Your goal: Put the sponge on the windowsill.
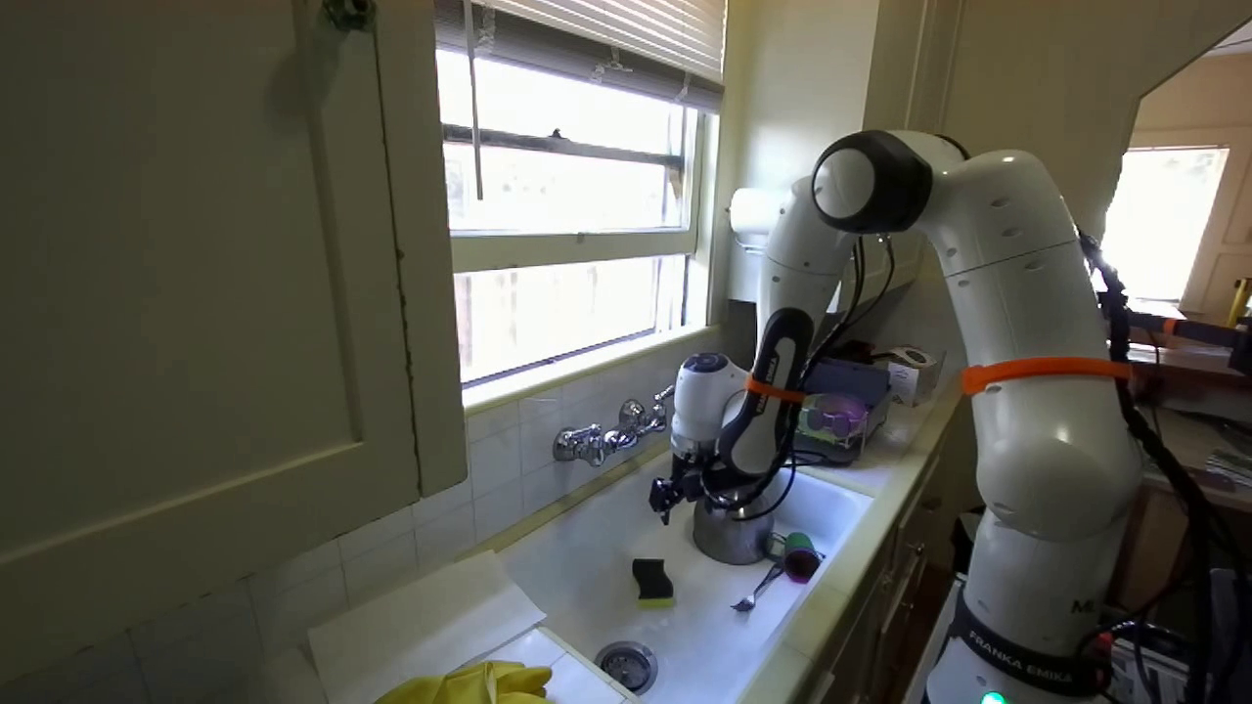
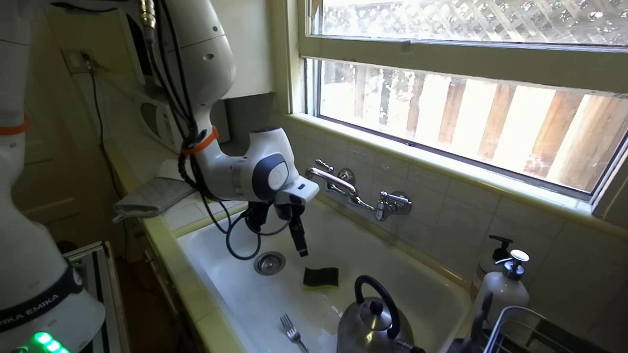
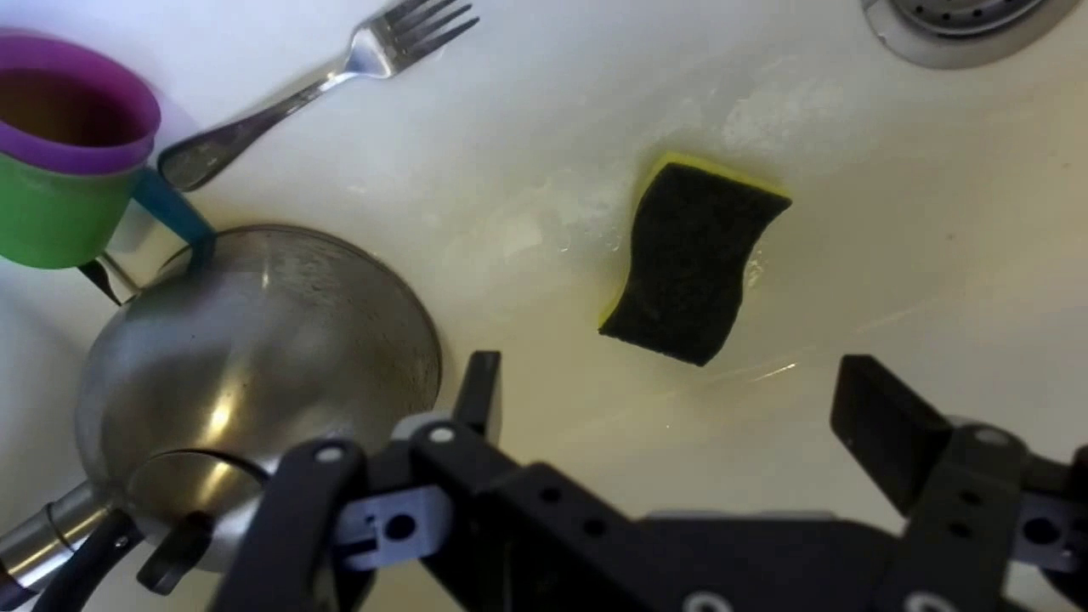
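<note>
The sponge is a dark pad with a yellow underside. It lies flat in the white sink (image 1: 577, 548) and shows in both exterior views (image 1: 651, 579) (image 2: 321, 277) and in the wrist view (image 3: 693, 259). My gripper (image 3: 669, 382) is open and empty, its fingers wide apart. It hangs above the sink; in the wrist view the sponge lies just beyond the fingertips, apart from them. The gripper also shows in both exterior views (image 1: 675, 499) (image 2: 300, 245). The white windowsill (image 1: 587, 366) runs along the window's foot above the tiles, also in an exterior view (image 2: 441, 164).
A steel kettle (image 3: 263, 331) stands in the sink beside the left finger. A fork (image 3: 374, 51), a purple-green cup (image 3: 68, 204) and the drain (image 2: 270, 263) are there too. The faucet (image 2: 353, 189) juts from the wall below the sill. Soap bottles (image 2: 505, 289) stand at the corner.
</note>
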Controlling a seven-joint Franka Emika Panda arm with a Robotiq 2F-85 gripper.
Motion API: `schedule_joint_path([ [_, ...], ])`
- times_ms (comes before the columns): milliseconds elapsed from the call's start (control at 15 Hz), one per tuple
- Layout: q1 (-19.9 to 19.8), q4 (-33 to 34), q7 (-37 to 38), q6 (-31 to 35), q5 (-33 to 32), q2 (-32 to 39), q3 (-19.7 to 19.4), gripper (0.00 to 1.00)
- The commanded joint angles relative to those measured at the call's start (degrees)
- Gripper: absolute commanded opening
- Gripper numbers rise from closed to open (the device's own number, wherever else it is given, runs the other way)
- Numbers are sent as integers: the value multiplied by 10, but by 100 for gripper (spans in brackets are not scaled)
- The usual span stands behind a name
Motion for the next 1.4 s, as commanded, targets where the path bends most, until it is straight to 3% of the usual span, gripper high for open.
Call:
schedule_joint_path([
  [0, 35, 43, 18, 11, -43, 48, -50, 100],
  [200, 46, 61, 29, 22, -32, 80, -66, 100],
  [267, 34, 43, 6, 1, -24, 48, -52, 100],
  [867, 41, 80, 19, 1, -15, 101, -46, 100],
  [933, 63, 94, 40, 8, -25, 116, -65, 100],
  [1000, 57, 99, 34, 20, -23, 125, -56, 100],
  [1067, 79, 113, 53, 28, -33, 137, -77, 100],
  [1333, 104, 143, 66, 53, -27, 177, -93, 100],
])
